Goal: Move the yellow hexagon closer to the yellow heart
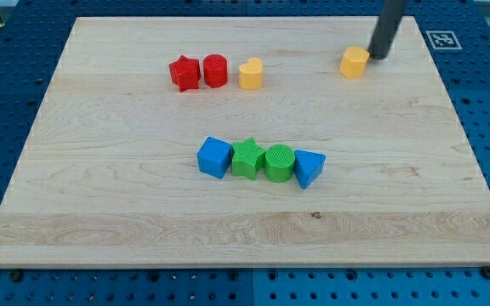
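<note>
A pale wooden tabletop (100, 195) carries eight small coloured blocks. In the far right part sits the yellow hexagon (355, 62), and just beside it on its right, at its far side, a dark rod comes down from above; the rod's tip (378, 56) looks to be touching or nearly touching the block, though contact cannot be confirmed. There is no gripper here to spread or pinch, only this rod, so the hexagon can only be pushed. Well apart to the left, in the same far row, sits the yellow heart (250, 74), with a red cylinder (215, 70) just beside it on its left and a red star (184, 73) touching that. Nearer the viewer, in the middle, a row of four blocks touch one another: a blue cube (214, 157), a green star (247, 158), a green cylinder (279, 163) and a blue triangle (308, 167). The hexagon looks small, rigid and light, likely to slide easily on the smooth wood. Its flat facets suggest that a push centred on its right face should send it straight left; an off-centre push would probably spin it or let it slip away.
</note>
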Controlling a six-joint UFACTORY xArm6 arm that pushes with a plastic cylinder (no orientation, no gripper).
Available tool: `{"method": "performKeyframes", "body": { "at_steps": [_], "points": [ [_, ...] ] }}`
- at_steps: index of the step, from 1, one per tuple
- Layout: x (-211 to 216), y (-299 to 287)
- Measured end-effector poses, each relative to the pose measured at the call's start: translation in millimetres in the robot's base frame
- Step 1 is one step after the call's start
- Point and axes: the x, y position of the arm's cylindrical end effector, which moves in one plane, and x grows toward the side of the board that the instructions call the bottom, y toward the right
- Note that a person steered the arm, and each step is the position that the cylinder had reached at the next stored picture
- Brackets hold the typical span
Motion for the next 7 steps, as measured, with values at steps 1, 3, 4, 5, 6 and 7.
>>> {"method": "performKeyframes", "body": {
  "at_steps": [1, 3, 4, 5, 6, 7],
  "points": [
    [10.7, -34.2],
    [20.2, -64.5],
    [20.2, -38.0],
    [23.8, -7.1],
    [38.3, -9.4],
    [42.4, -32.3]
  ]
}}
